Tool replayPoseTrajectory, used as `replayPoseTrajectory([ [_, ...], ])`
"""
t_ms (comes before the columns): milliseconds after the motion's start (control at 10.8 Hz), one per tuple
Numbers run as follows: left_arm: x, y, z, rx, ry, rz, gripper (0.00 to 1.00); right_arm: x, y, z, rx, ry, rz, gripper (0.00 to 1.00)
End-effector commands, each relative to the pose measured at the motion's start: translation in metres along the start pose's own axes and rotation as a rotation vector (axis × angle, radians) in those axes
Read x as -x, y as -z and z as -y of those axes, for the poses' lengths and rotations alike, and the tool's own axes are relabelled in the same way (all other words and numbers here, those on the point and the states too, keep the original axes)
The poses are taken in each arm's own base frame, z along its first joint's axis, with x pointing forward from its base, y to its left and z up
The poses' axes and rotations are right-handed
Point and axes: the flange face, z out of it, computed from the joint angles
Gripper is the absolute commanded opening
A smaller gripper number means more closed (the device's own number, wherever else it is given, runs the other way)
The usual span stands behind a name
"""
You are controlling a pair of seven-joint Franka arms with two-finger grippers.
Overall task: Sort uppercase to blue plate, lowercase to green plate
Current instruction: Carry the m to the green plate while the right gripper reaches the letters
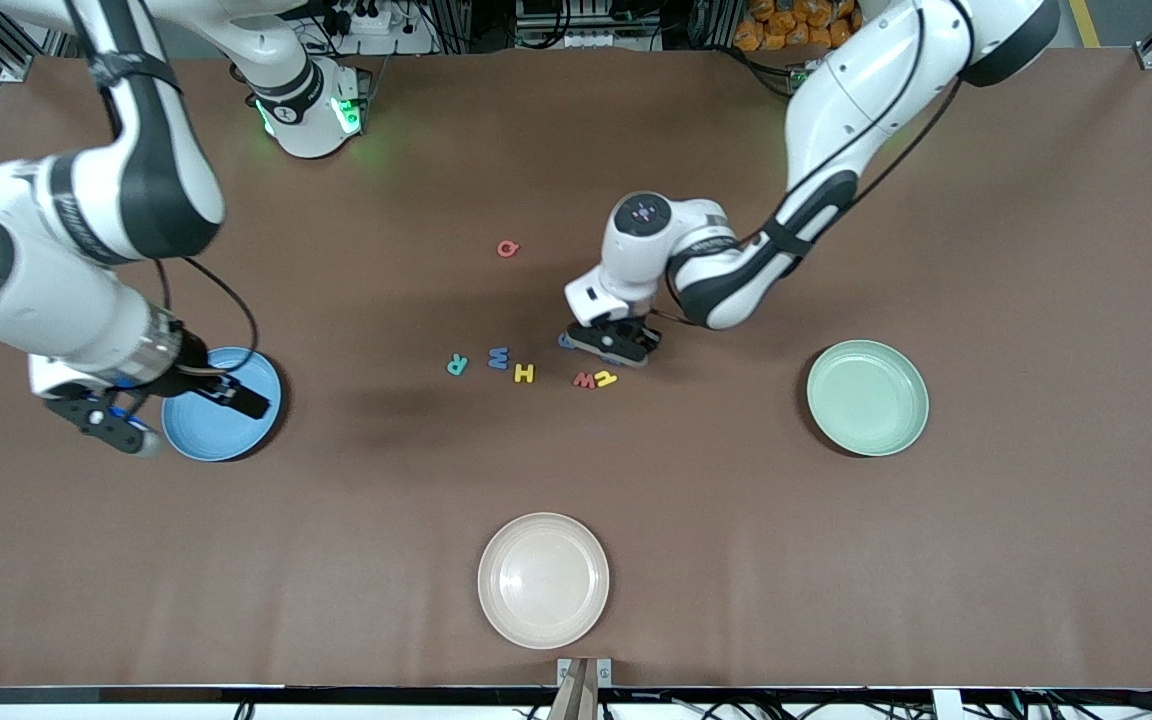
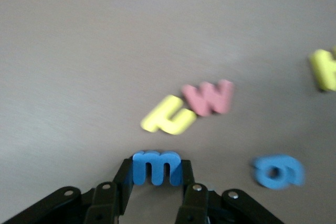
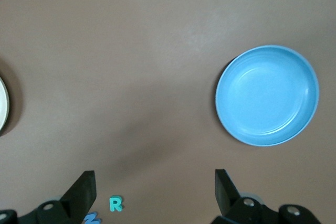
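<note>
My left gripper [image 1: 621,345] [image 2: 156,171] is shut on the blue m [image 2: 156,165], low over the middle of the table. The blue g [image 2: 277,171] [image 1: 566,341] lies beside it. The red w [image 1: 584,380] [image 2: 209,98] and yellow h [image 1: 605,378] [image 2: 168,116] touch each other, nearer the camera. The teal R [image 1: 457,364] [image 3: 115,203], blue W [image 1: 498,357] and yellow H [image 1: 524,373] [image 2: 324,69] form a row; the pink Q [image 1: 507,248] lies farther off. My right gripper [image 1: 176,410] [image 3: 155,187] hangs open near the blue plate [image 1: 236,440] [image 3: 268,95]. The green plate [image 1: 866,397] is empty.
A cream plate [image 1: 543,580] sits near the table's front edge, in the middle. The right arm's base [image 1: 311,110] stands at the back of the brown table.
</note>
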Motion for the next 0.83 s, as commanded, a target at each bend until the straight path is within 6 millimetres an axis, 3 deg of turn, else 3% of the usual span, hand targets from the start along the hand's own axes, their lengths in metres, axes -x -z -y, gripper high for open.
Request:
replayPoseTrajectory([
  [0, -0.015, 0.010, 0.035, -0.074, -0.012, 0.009, 0.16, 0.011, -0.027, 0.023, 0.003, -0.062, 0.021, 1.00],
  [185, -0.025, 0.024, 0.063, -0.126, -0.005, 0.038, 0.11, 0.032, -0.051, 0.039, 0.005, -0.093, 0.023, 1.00],
  [370, -0.038, 0.055, 0.085, -0.143, -0.006, 0.079, 0.06, 0.065, -0.085, 0.062, -0.023, -0.157, -0.008, 1.00],
  [554, -0.054, 0.092, 0.136, -0.135, -0.005, 0.118, 0.02, 0.101, -0.123, 0.079, -0.004, -0.160, 0.006, 1.00],
  [739, -0.060, 0.115, 0.179, -0.146, 0.018, 0.137, 0.00, 0.124, -0.153, 0.094, 0.036, -0.180, 0.031, 1.00],
])
